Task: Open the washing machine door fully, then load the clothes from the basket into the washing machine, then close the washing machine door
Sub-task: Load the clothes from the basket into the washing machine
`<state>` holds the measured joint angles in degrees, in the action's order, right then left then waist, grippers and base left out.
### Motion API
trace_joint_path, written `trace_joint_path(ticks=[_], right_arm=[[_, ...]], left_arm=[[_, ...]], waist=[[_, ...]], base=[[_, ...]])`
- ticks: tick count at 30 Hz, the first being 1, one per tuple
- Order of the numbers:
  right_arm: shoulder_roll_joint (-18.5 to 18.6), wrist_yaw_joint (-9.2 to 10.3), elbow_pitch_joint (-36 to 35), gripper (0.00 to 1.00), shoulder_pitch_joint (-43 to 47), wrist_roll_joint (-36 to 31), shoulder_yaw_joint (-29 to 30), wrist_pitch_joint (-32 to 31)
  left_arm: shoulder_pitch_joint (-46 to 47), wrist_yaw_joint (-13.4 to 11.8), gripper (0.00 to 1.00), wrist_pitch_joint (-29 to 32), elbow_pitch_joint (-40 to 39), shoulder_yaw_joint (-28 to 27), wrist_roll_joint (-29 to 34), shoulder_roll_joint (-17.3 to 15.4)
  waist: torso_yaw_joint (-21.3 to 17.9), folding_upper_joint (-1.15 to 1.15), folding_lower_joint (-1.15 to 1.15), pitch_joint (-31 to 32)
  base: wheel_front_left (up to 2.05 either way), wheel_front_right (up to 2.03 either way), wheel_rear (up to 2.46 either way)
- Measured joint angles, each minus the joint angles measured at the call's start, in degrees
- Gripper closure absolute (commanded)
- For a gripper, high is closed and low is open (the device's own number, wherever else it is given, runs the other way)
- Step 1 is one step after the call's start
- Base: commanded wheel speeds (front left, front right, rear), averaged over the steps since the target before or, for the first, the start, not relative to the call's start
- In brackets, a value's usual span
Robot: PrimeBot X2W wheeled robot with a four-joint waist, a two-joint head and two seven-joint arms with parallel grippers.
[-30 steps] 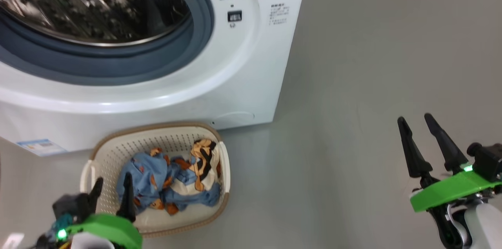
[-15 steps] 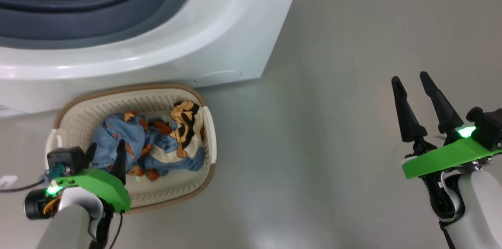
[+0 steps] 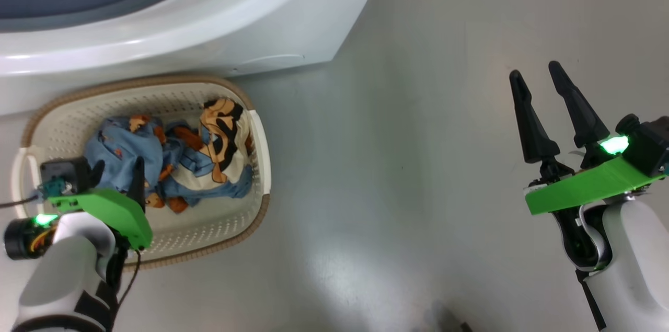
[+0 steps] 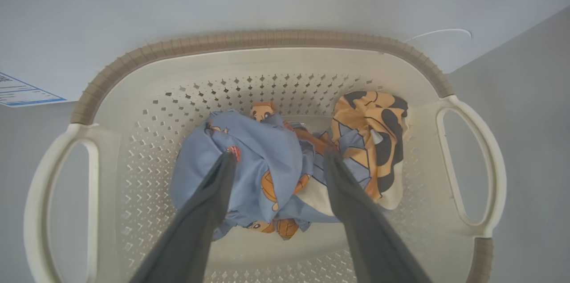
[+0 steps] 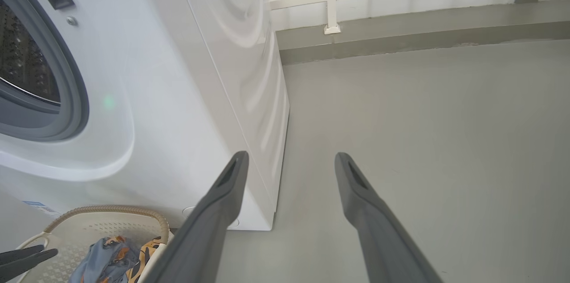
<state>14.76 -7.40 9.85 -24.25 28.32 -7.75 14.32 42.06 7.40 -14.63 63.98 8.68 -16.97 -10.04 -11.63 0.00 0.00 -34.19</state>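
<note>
Soft blue and cream clothes lie bunched in the basket by the washer. Light and floppy, I think; pinch the tall blue fold. The left gripper hangs open just above them. The right gripper is open, empty.

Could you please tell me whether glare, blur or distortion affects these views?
Head view: a pale glare patch on the floor and a bright streak on the washing machine. Left wrist view: the left gripper is out of focus, and the basket rim bows. Right wrist view: the right gripper is soft, with a faint green glint on the washing machine.
</note>
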Motion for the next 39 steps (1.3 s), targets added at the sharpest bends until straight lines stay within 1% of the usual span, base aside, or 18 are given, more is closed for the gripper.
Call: trace_joint_path(ticks=[12,18,25,27,33,39], right_arm=[[-0.3,0.00,-1.5,0.00,-2.2,0.1,-1.6,0.0],[-0.5,0.00,-2.2,0.00,-3.4,0.1,-2.0,0.3],[-1.0,0.00,-2.7,0.00,-5.4,0.1,-3.1,0.3],[-1.0,0.00,-2.8,0.00,-5.8,0.1,-3.4,0.3],[-1.0,0.00,-3.9,0.00,-6.6,0.1,-4.5,0.4],[-1.0,0.00,-4.2,0.00,-6.6,0.1,-5.1,0.4]], left_arm=[[6.4,0.0,0.00,0.0,6.0,1.6,1.4,-1.8],[9.7,-0.2,0.00,0.0,8.3,2.3,1.7,-2.0],[12.5,-1.2,0.00,0.6,9.3,2.8,1.7,-3.2],[13.1,-2.0,0.00,1.0,9.7,2.9,1.7,-3.5],[14.7,-2.3,0.00,2.6,10.0,3.1,1.6,-3.9],[15.9,-3.4,0.00,4.1,10.1,3.3,1.5,-4.8]], waist=[[-1.5,0.00,0.00,-5.3],[-2.1,0.00,0.00,-8.2],[-2.5,0.00,0.00,-10.8],[-2.7,0.00,0.00,-11.4],[-3.1,0.00,0.00,-13.1],[-3.5,0.00,0.00,-14.7]], base=[[0.00,0.00,0.00],[0.00,0.00,0.00],[0.00,0.00,0.00],[0.00,0.00,0.00],[0.00,0.00,0.00],[0.00,0.00,0.00]])
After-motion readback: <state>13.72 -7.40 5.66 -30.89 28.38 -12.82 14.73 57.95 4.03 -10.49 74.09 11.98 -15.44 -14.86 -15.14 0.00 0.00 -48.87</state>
